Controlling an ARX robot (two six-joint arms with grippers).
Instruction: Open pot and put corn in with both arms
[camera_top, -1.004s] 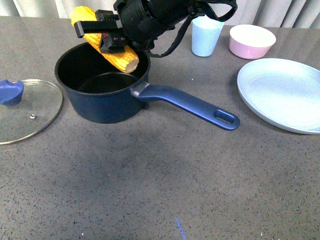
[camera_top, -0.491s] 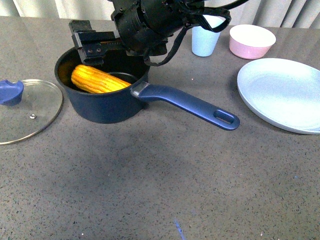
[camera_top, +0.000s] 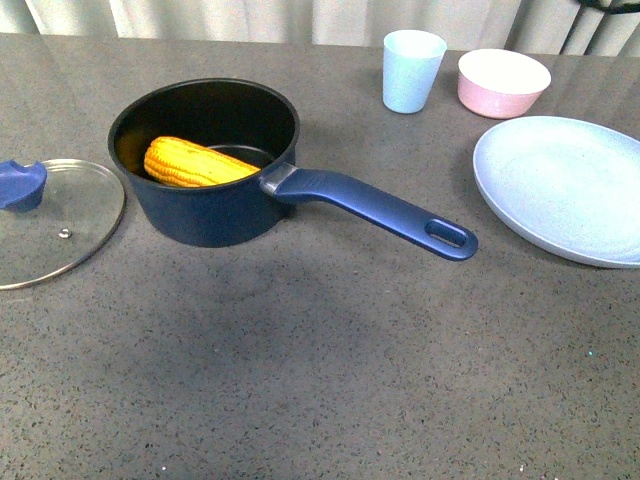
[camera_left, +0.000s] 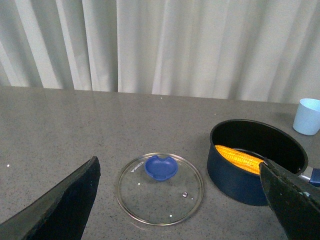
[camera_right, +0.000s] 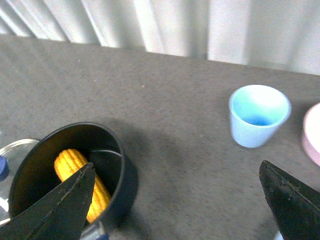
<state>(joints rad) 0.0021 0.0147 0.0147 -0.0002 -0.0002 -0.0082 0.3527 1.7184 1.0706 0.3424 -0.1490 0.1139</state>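
— Pincers, status?

— I read the left gripper (camera_left: 177, 165) as spread wide, its dark fingers (camera_left: 65, 200) bare, gripping and touching nothing. The right gripper (camera_right: 176, 167) is likewise spread wide and empty.

— The task items?

— The dark navy-blue saucepan (camera_top: 215, 215) stands uncovered in the upper left of the front frame. The yellow-orange corn cob (camera_top: 195, 165) lies inside it, toward its left wall. The blue-knobbed glass lid (camera_top: 60, 225) lies flat on the grey table (camera_top: 320, 380) at the left edge, just beside the saucepan.
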